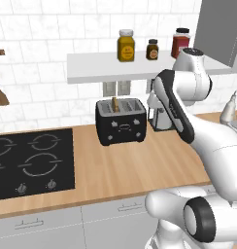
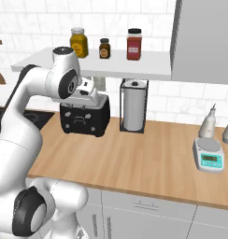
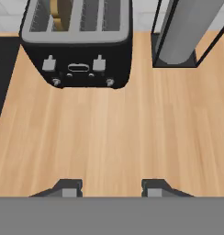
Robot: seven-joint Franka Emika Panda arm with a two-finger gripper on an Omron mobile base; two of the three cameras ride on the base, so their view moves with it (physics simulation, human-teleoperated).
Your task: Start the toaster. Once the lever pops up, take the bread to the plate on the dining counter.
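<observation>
You have the toaster straight ahead of the gripper, with a strip of bare wood counter between them. In the hand view the two fingertips stand apart with nothing between them, so the gripper is spread and holds nothing.

The toaster stands at the back of the counter, near the tiled wall, with its front face turned toward you. Its long axis runs left to right across your view. On this front face you see two small grey levers, one toward each end, and two small knobs below them. The bread stands upright in the second slot from the left of the toaster, and its top edge shows above the slot in the left base view. I judge the toaster is not started yet, so the next move is forward and down to the lever on the bread's side.

To the right of the toaster, just beside it, stands the paper towel holder with its black wire frame; keep the wrist away from it. To the left of the toaster lies the black hob, flat and low. The shelf with jars hangs above the toaster, so the room upward is limited.
</observation>
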